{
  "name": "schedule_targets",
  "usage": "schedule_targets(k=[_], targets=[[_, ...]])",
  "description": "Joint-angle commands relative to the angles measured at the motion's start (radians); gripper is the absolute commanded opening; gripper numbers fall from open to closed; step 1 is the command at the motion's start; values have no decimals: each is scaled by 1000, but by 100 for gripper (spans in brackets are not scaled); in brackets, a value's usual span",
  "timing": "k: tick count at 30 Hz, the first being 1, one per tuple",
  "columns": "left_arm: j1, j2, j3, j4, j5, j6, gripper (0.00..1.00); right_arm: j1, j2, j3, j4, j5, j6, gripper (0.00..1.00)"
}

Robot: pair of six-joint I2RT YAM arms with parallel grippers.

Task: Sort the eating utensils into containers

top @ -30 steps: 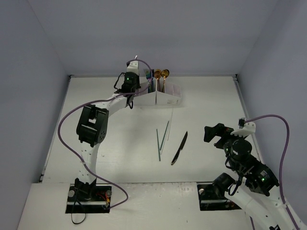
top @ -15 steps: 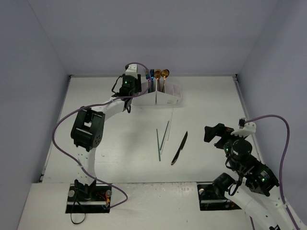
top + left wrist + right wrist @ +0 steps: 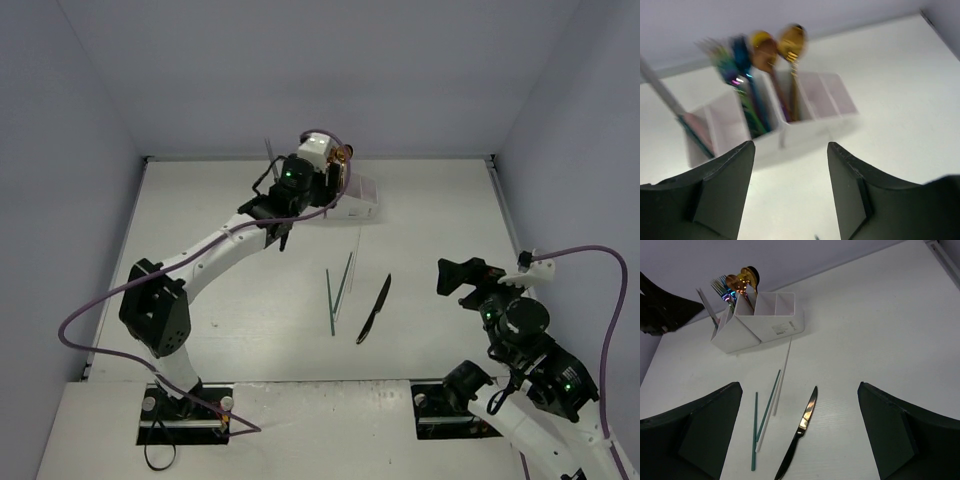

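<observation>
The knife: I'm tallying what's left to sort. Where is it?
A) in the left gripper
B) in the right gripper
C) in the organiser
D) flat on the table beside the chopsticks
D: the knife lies flat on the table beside the chopsticks, outside the organiser.

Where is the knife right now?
In the top view, the knife lies flat on the table, just right of the teal chopsticks, on the near side of the white box.

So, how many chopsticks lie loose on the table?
4: left teal chopstick, right teal chopstick, both beside the knife; pale chopstick beside them, another nearer the box. Others may hide inside.
</observation>
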Motion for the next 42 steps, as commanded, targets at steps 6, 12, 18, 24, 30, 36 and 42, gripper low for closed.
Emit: schedule_targets(k=[6,12,18,24,30,36,42], targets=[[-277,32,48,-383,86,-146,64,2,-81,101,56,44,-74,100],[-397,168,101,-435,76,-199,64,2,-141,103,49,44,-76,100],[-444,330,216,-561,57,-232,60,2,-166,111,38,45,-73,100],[-443,378,218,-577,81,-257,53,3,-185,107,22,48,-60,100],[-440,414,226,-591,90,-262,50,2,-195,93,13,45,-42,100],[-425,453,247,-606,117,-286,45,2,-196,94,6,51,-38,100],[-423,485,274,-622,96,-303,37,2,-201,85,3,45,-33,100]])
